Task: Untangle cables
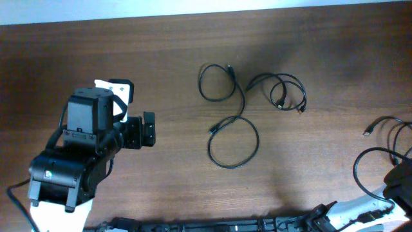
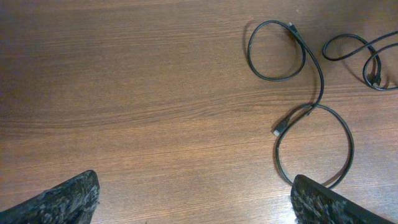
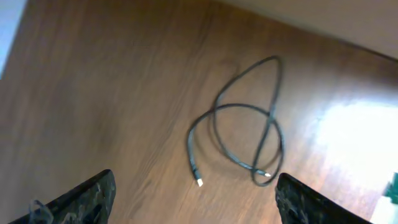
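Left gripper (image 2: 196, 205) jaws wide apart, tips cropped, near the looped cable (image 2: 322, 84); coiled cable (image 2: 348, 35) right of it runs off-frame. Right gripper (image 3: 199, 202) jaws apart too, third cable (image 3: 190, 146) kinda blurry.

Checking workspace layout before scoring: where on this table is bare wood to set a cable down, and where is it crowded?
Bare: the wide stretch between the left arm and the figure-eight cable, and the gap between the small coiled cable and the right-edge cable. Crowded: centre, where the first two cables lie close.
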Robot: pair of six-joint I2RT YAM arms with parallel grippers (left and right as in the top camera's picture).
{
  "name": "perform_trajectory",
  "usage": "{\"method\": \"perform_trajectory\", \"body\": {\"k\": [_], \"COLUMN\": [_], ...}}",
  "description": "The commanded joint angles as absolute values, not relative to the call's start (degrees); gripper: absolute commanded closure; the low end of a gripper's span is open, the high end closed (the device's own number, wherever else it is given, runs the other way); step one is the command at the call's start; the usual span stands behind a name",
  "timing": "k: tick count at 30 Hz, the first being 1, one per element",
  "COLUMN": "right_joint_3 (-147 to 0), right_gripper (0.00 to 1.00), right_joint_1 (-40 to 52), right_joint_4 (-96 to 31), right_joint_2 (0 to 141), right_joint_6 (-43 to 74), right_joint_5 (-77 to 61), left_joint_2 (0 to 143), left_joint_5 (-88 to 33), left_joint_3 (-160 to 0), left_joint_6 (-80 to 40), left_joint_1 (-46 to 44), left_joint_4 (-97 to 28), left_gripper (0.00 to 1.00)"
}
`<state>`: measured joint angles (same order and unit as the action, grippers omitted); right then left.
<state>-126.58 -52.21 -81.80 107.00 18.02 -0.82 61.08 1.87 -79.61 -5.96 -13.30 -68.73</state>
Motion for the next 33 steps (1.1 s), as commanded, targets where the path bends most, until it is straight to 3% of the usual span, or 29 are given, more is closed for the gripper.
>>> {"method": "perform_trajectory", "body": {"k": [1, 12, 20, 33], "right_joint_3": [-126.3, -117.3, -107.9, -85.9], "right_gripper": [0.18, 0.0, 0.01, 0.01], "right_joint_1": [-51.6, -40.2, -26.1, -7.6], "right_joint_4": [-81.8, -78.7, -71.5, -47.0], "right_joint_2": [107.3, 107.3, 107.3, 107.4], "right_joint_6": [10.2, -3.4, -8.4, -15.3], "right_joint_5": [-10.5, -17.1, -17.4, -17.4], "left_joint_2": [61.1, 61.1, 61.1, 61.1], "left_joint_5": [1.2, 1.2, 1.2, 1.2], "left_joint_3": [-80.7, -80.7, -80.7, -80.7], "left_joint_6": [-5.1, -5.1, -5.1, -5.1], "left_joint_1": [-13.0, -13.0, -13.0, -13.0], "left_joint_4": [-68.6, -68.6, -68.6, -68.6], "left_gripper": [0.01, 0.01, 0.01, 0.01]}}
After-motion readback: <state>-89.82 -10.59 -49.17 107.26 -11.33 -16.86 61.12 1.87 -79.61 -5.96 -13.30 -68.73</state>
